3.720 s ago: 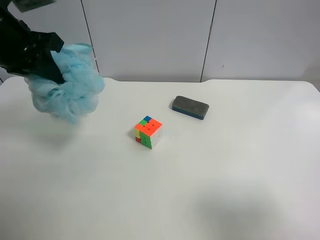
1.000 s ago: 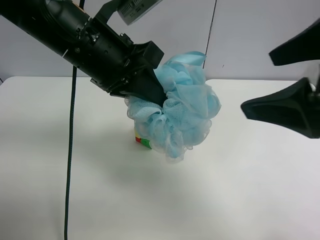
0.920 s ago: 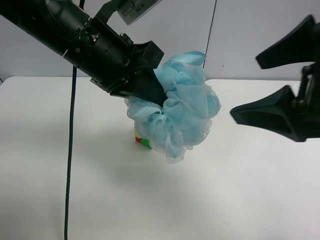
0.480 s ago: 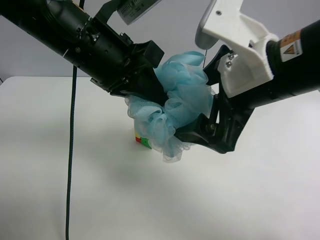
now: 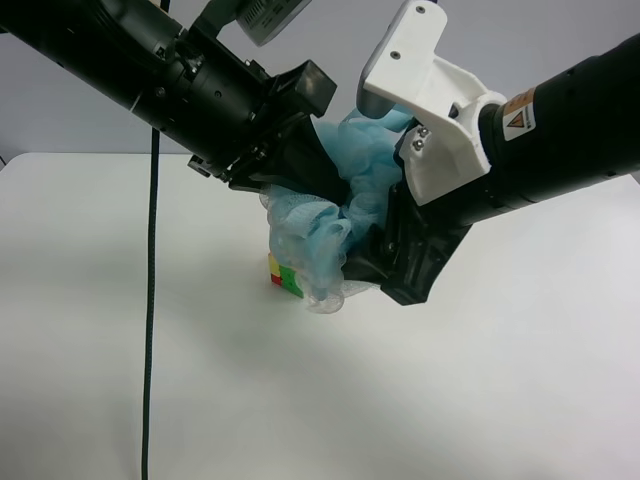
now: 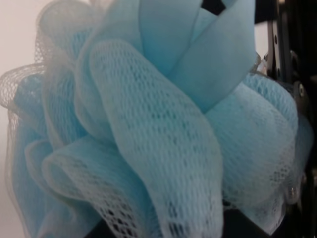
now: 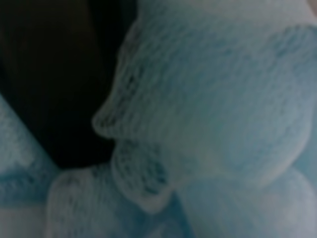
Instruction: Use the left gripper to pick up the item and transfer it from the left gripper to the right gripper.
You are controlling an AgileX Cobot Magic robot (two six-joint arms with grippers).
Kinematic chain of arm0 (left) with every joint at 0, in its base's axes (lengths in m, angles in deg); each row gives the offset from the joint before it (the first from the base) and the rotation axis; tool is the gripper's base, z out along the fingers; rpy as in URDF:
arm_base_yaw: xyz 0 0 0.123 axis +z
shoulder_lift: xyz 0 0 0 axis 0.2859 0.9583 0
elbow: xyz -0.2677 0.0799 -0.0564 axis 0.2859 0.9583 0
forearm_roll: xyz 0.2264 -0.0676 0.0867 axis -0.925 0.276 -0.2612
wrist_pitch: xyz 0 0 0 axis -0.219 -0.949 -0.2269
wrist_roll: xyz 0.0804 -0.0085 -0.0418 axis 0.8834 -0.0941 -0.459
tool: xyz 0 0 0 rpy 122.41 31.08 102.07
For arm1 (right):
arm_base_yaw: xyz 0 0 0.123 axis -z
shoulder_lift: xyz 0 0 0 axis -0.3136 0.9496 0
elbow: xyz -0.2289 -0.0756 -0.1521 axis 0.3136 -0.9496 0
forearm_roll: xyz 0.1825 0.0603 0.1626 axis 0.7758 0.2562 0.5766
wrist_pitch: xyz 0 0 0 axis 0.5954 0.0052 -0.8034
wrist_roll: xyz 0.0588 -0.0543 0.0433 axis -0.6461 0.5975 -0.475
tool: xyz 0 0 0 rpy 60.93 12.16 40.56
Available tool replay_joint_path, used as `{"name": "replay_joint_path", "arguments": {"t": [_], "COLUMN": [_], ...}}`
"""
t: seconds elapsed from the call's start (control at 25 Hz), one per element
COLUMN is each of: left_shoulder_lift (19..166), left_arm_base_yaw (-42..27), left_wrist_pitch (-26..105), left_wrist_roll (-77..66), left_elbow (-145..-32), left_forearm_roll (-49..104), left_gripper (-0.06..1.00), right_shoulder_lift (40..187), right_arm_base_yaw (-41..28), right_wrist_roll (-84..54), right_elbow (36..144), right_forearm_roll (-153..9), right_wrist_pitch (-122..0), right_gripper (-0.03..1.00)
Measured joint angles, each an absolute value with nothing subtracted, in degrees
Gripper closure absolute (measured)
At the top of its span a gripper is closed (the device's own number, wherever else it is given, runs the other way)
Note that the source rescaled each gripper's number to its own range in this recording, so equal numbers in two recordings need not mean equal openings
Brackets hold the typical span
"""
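handing over in mid-air: pouf (image 5: 320,235) lifted above cube (image 5: 283,277); left gripper (image 5: 318,188) jaws pinched into it; right gripper (image 5: 385,245) buried in mesh, closure unclear; pickup done, right grasp and left release remain

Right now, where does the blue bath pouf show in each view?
Exterior high: pouf at centre, between the all-black gripper and the white-bracket gripper.
Right wrist: pouf fills nearly the whole picture.
Left wrist: pouf fills most of it.
Shared landmark: dark hardware bordering the mesh.
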State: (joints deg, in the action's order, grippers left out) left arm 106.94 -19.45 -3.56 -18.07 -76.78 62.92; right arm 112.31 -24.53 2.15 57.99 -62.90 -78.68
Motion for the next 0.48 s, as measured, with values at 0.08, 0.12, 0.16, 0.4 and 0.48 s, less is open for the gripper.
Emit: {"name": "replay_joint_path", "arguments": {"t": [0.08,0.12,0.16,0.4,0.48], "left_shoulder_lift": [106.94,106.94,106.94,106.94,106.94], "left_arm_base_yaw": [-19.32,-19.21,-19.18,-19.18,-19.18], "left_wrist_pitch": [-3.61,-3.75,-3.75,-2.96,-2.38], "left_wrist_roll": [-18.07,-18.07,-18.07,-17.38,-17.23], "left_elbow": [-76.78,-76.78,-76.78,-76.78,-76.78], "left_forearm_roll": [63.22,63.27,63.35,63.58,63.71], "left_gripper": [0.94,0.94,0.94,0.94,0.84], "right_shoulder_lift": [112.35,112.35,112.35,112.42,112.42], "right_arm_base_yaw": [-24.53,-24.53,-24.53,-24.53,-24.47], "right_wrist_roll": [2.22,2.22,2.22,2.22,2.22], "right_elbow": [57.99,57.99,57.99,57.99,57.99], "right_forearm_roll": [-62.90,-63.03,-63.03,-63.09,-63.09], "right_wrist_pitch": [-78.97,-79.11,-79.17,-79.10,-78.92], "right_gripper": [0.70,0.84,0.85,0.85,0.85]}}
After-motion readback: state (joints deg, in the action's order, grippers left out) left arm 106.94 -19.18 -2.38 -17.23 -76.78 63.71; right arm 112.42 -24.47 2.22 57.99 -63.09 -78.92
